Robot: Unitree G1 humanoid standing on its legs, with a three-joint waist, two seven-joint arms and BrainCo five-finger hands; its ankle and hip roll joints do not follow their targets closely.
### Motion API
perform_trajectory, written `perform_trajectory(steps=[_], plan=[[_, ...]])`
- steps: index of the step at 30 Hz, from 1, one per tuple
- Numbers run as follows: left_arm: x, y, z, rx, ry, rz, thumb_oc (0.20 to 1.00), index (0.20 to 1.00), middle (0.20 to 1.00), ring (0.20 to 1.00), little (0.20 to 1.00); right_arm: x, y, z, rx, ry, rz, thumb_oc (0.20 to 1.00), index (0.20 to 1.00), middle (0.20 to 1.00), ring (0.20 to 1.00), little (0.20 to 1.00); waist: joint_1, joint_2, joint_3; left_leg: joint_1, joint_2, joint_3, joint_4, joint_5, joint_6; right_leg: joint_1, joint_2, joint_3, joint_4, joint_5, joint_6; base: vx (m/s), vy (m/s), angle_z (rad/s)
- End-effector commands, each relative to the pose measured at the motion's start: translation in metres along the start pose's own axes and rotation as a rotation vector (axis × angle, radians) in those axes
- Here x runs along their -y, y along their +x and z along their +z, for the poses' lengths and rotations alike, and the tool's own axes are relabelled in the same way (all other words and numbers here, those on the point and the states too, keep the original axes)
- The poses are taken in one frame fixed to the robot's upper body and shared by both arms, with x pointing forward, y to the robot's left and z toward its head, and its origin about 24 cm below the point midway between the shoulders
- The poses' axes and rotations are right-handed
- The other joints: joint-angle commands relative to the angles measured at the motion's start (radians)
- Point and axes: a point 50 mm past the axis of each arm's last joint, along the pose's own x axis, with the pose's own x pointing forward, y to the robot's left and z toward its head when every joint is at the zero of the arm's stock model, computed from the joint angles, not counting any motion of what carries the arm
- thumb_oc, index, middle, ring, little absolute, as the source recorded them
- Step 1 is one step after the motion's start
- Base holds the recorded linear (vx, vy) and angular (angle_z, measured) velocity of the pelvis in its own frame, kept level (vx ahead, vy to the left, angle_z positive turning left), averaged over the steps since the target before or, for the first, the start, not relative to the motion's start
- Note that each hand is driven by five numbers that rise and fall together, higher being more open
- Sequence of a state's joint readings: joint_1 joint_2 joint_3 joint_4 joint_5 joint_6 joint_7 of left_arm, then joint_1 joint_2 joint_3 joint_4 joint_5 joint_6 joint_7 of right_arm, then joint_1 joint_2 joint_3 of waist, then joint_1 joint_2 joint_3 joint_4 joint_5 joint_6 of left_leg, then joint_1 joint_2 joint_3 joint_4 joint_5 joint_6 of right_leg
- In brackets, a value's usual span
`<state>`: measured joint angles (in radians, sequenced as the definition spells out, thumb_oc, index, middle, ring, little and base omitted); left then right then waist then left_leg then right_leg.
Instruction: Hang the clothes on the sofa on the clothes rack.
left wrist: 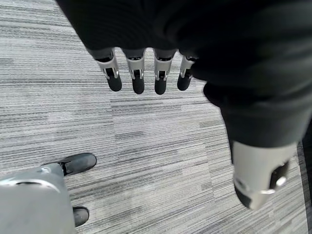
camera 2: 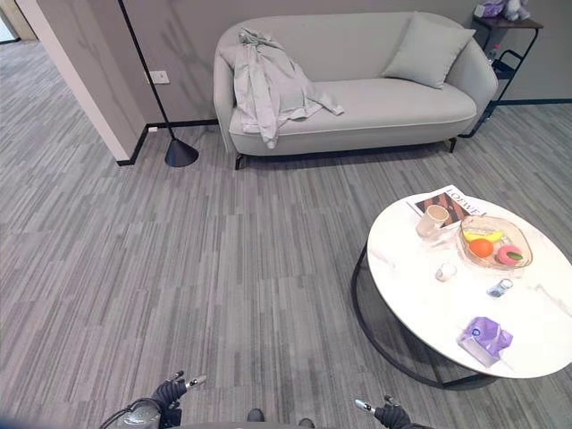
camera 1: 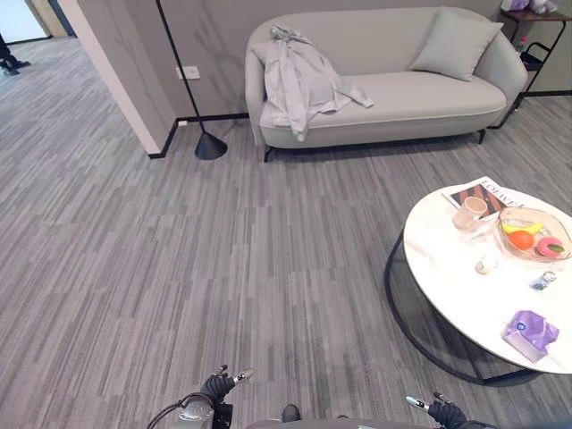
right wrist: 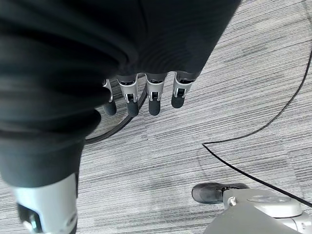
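A light grey garment (camera 1: pixel 299 82) lies draped over the left end of a pale sofa (camera 1: pixel 420 94) at the far side of the room, hanging from the backrest down over the seat front. My left hand (camera 1: pixel 220 386) shows at the bottom edge of the eye views, far from the sofa; in its wrist view its fingers (left wrist: pixel 138 78) hang straight and empty over the carpet. My right hand (camera 1: pixel 444 411) is low at the bottom right, fingers (right wrist: pixel 154 100) also straight and empty.
A round white table (camera 1: pixel 465 295) with a dark ring base stands at the right, carrying a cup (camera 1: pixel 468 212), a fruit bowl (camera 1: pixel 534 235), a magazine and a purple pack (camera 1: pixel 530 333). A black floor lamp base (camera 1: pixel 210 146) sits left of the sofa by a wall corner. A grey cushion (camera 1: pixel 454 43) rests on the sofa.
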<state>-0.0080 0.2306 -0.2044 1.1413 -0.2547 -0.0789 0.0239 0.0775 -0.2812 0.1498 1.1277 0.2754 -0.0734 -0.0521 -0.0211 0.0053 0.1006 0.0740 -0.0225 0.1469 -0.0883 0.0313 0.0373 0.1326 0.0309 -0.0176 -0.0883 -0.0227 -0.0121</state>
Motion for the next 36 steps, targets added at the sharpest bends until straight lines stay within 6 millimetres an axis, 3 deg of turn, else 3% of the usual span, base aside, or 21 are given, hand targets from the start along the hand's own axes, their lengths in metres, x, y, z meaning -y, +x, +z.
perform_trajectory(steps=[1,5,8,10,13,14,16,18,20,21,23,26,27,28,29,30,32,33,34,35,36], plan=[[0.002,0.006,0.027,0.063,0.034,0.008,1.000,1.000,1.000,1.000,1.000,0.010,0.000,0.013,0.056,-0.026,-0.014,1.000,1.000,1.000,1.000,1.000,0.001,-0.010,0.016,0.017,0.056,-0.013,0.065,-0.069,-0.092,-0.029,-0.051,0.025,0.061,-0.037,0.107,-0.04,-0.113,0.00],[0.000,0.007,0.032,0.077,0.028,0.013,1.000,1.000,1.000,1.000,1.000,0.011,0.000,0.019,0.084,-0.013,-0.009,1.000,1.000,1.000,1.000,1.000,0.008,-0.032,0.057,-0.077,0.073,-0.027,0.242,-0.082,-0.104,-0.036,-0.037,0.036,0.081,-0.050,0.081,-0.04,-0.145,0.00],[0.003,0.007,0.039,0.101,0.010,0.002,1.000,1.000,1.000,1.000,1.000,0.017,-0.001,0.029,0.132,0.043,-0.022,1.000,1.000,1.000,1.000,1.000,0.018,-0.043,0.118,-0.254,0.082,-0.076,0.509,0.023,-0.109,-0.048,-0.025,0.037,0.105,-0.051,0.052,-0.06,-0.185,0.06],[0.005,0.007,0.038,0.101,-0.006,0.004,1.000,1.000,1.000,1.000,1.000,0.019,-0.001,0.030,0.138,0.067,-0.037,1.000,1.000,1.000,1.000,1.000,0.012,-0.045,0.130,-0.314,0.091,-0.079,0.574,0.030,-0.101,-0.045,-0.023,0.025,0.105,-0.067,0.043,0.06,-0.115,0.08],[0.011,0.006,0.035,0.093,-0.027,-0.004,1.000,1.000,1.000,1.000,1.000,0.019,-0.002,0.029,0.141,0.086,-0.043,1.000,1.000,1.000,1.000,1.000,0.024,-0.035,0.125,-0.359,0.075,-0.044,0.433,-0.005,-0.088,-0.014,-0.024,0.019,0.085,-0.094,0.055,0.28,0.015,0.13],[0.015,0.005,0.033,0.105,-0.019,-0.020,1.000,1.000,1.000,1.000,1.000,0.019,-0.002,0.034,0.162,0.079,-0.041,1.000,1.000,1.000,1.000,1.000,0.046,-0.010,0.114,-0.380,0.082,-0.017,0.236,0.069,-0.105,0.021,-0.007,0.029,0.065,-0.119,0.061,0.50,0.124,0.22],[0.014,0.005,0.035,0.123,-0.007,-0.011,1.000,1.000,1.000,1.000,1.000,0.020,-0.001,0.041,0.181,0.065,-0.053,1.000,1.000,1.000,1.000,1.000,0.073,0.002,0.109,-0.420,0.076,0.026,0.021,0.128,-0.123,0.086,-0.011,0.054,0.046,-0.164,0.067,0.61,0.178,0.14],[0.010,0.004,0.022,0.075,-0.009,0.006,1.000,1.000,1.000,1.000,1.000,0.020,-0.001,0.038,0.172,0.058,-0.050,1.000,1.000,1.000,1.000,1.000,0.079,0.000,0.087,-0.418,0.081,0.068,0.001,0.125,-0.122,0.129,-0.021,0.074,0.039,-0.179,0.080,0.54,0.159,-0.35],[0.007,0.003,0.010,0.033,-0.019,0.026,1.000,1.000,1.000,1.000,1.000,0.018,-0.002,0.033,0.162,0.046,-0.042,1.000,1.000,1.000,1.000,1.000,0.084,0.000,0.059,-0.392,0.065,0.071,0.001,0.195,-0.114,0.153,-0.038,0.088,0.042,-0.194,0.092,0.57,0.189,-0.73],[0.003,0.002,0.004,0.008,-0.018,0.042,1.000,1.000,1.000,1.000,1.000,0.017,-0.002,0.029,0.144,0.026,-0.038,1.000,1.000,1.000,1.000,1.000,0.088,-0.018,0.040,-0.373,0.044,0.073,0.003,0.195,-0.105,0.163,-0.067,0.093,0.064,-0.196,0.109,0.56,0.188,-0.56],[-0.002,0.001,-0.003,-0.019,-0.006,0.052,1.000,1.000,1.000,1.000,1.000,0.017,-0.001,0.022,0.114,0.002,-0.032,1.000,1.000,1.000,1.000,1.000,0.093,-0.035,0.015,-0.340,0.028,0.072,0.008,0.174,-0.087,0.134,-0.103,0.102,0.153,-0.154,0.135,0.50,0.160,-0.37],[-0.007,0.002,0.003,-0.012,0.011,0.053,1.000,1.000,1.000,1.000,1.000,0.024,0.001,0.024,0.098,-0.033,-0.044,1.000,1.000,1.000,1.000,1.000,0.097,-0.049,0.013,-0.268,-0.014,0.080,0.023,0.108,-0.048,0.033,-0.156,0.104,0.439,0.080,0.202,0.39,0.142,-0.27],[-0.010,0.003,0.007,0.000,0.013,0.061,1.000,1.000,1.000,1.000,1.000,0.024,0.001,0.031,0.115,-0.025,-0.045,1.000,1.000,1.000,1.000,1.000,0.087,-0.047,0.027,-0.231,-0.025,0.078,0.024,0.085,-0.032,-0.023,-0.166,0.098,0.563,0.165,0.200,0.62,0.273,-0.12],[-0.016,0.004,0.014,0.014,0.027,0.074,1.000,1.000,1.000,1.000,1.000,0.021,0.002,0.041,0.145,-0.018,-0.040,1.000,1.000,1.000,1.000,1.000,0.062,0.000,0.052,-0.124,-0.016,0.068,0.011,0.027,0.001,-0.188,-0.185,0.042,0.800,0.185,0.156,0.68,0.261,0.24],[-0.016,0.004,0.017,0.021,0.023,0.077,1.000,1.000,1.000,1.000,1.000,0.020,0.002,0.041,0.148,-0.022,-0.037,1.000,1.000,1.000,1.000,1.000,0.052,0.017,0.057,-0.092,-0.009,0.061,0.006,0.007,0.001,-0.246,-0.192,0.005,0.778,0.130,0.139,0.56,0.207,0.51],[-0.016,0.004,0.017,0.021,0.023,0.077,1.000,1.000,1.000,1.000,1.000,0.020,0.002,0.041,0.148,-0.022,-0.037,1.000,1.000,1.000,1.000,1.000,0.053,0.017,0.056,-0.092,-0.009,0.061,0.006,0.007,0.001,-0.246,-0.192,0.005,0.778,0.130,0.139,0.34,0.035,0.48],[-0.016,0.006,0.030,0.067,0.005,0.073,1.000,1.000,1.000,1.000,1.000,0.021,0.003,0.045,0.160,-0.030,-0.030,1.000,1.000,1.000,1.000,1.000,0.012,0.033,0.087,-0.007,0.000,0.038,0.002,-0.042,-0.012,-0.332,-0.179,-0.074,0.576,0.020,0.125,0.51,-0.077,0.30],[-0.015,0.006,0.033,0.078,0.008,0.067,1.000,1.000,1.000,1.000,1.000,0.021,0.003,0.048,0.166,-0.032,-0.029,1.000,1.000,1.000,1.000,1.000,-0.002,0.029,0.093,0.018,-0.005,0.026,0.001,-0.060,-0.022,-0.347,-0.165,-0.091,0.477,0.024,0.137,0.96,-0.269,0.20],[-0.014,0.007,0.044,0.116,0.016,0.053,1.000,1.000,1.000,1.000,1.000,0.021,0.003,0.047,0.155,-0.029,-0.025,1.000,1.000,1.000,1.000,1.000,-0.050,0.012,0.100,0.104,-0.022,-0.002,0.001,-0.134,-0.054,-0.375,-0.117,-0.119,0.117,0.103,0.197,1.24,-0.417,0.66],[-0.009,0.008,0.045,0.113,0.032,0.039,1.000,1.000,1.000,1.000,1.000,0.024,0.004,0.034,0.100,-0.049,-0.038,1.000,1.000,1.000,1.000,1.000,-0.086,0.006,0.094,0.157,-0.015,-0.008,0.001,-0.172,-0.078,-0.434,-0.085,-0.144,0.015,0.149,0.223,1.08,-0.369,0.79],[-0.009,0.008,0.045,0.113,0.032,0.038,1.000,1.000,1.000,1.000,1.000,0.024,0.004,0.034,0.100,-0.050,-0.039,1.000,1.000,1.000,1.000,1.000,-0.087,0.009,0.095,0.158,-0.013,-0.009,0.001,-0.173,-0.078,-0.432,-0.083,-0.145,0.015,0.148,0.223,0.67,-0.274,1.15]])
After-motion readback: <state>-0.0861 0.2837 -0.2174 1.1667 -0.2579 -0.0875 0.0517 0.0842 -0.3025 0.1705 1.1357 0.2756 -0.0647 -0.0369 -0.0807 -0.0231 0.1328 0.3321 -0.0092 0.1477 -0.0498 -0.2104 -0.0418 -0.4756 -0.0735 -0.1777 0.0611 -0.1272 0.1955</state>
